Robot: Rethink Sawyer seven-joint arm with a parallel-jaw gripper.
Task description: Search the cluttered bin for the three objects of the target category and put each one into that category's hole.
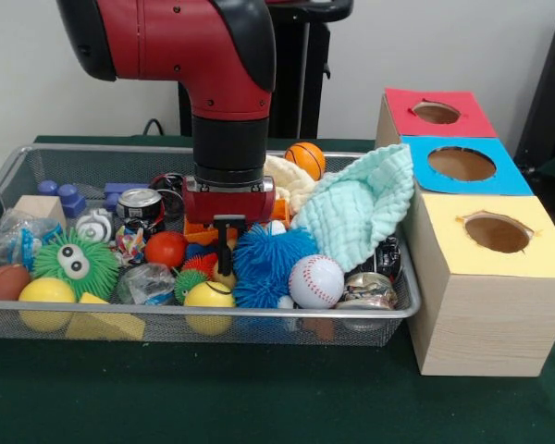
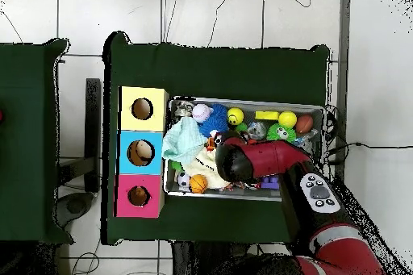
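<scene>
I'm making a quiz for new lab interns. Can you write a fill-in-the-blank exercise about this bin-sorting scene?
1. The box nearest the camera in the front view has a ____ top.
2. The mint cloth drapes over the bin's edge toward the ____ box.
3. The gripper hangs above a ____ ball with a dark line.
4. The baseball lies beside a spiky ____ ball.

Missing words: yellow; blue; yellow; blue

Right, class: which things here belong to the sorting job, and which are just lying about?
Job: wire bin, red box, blue box, yellow box, tool.
Lying about, unless their category is wanted: mint cloth, baseball, green fuzzy toy.
</scene>
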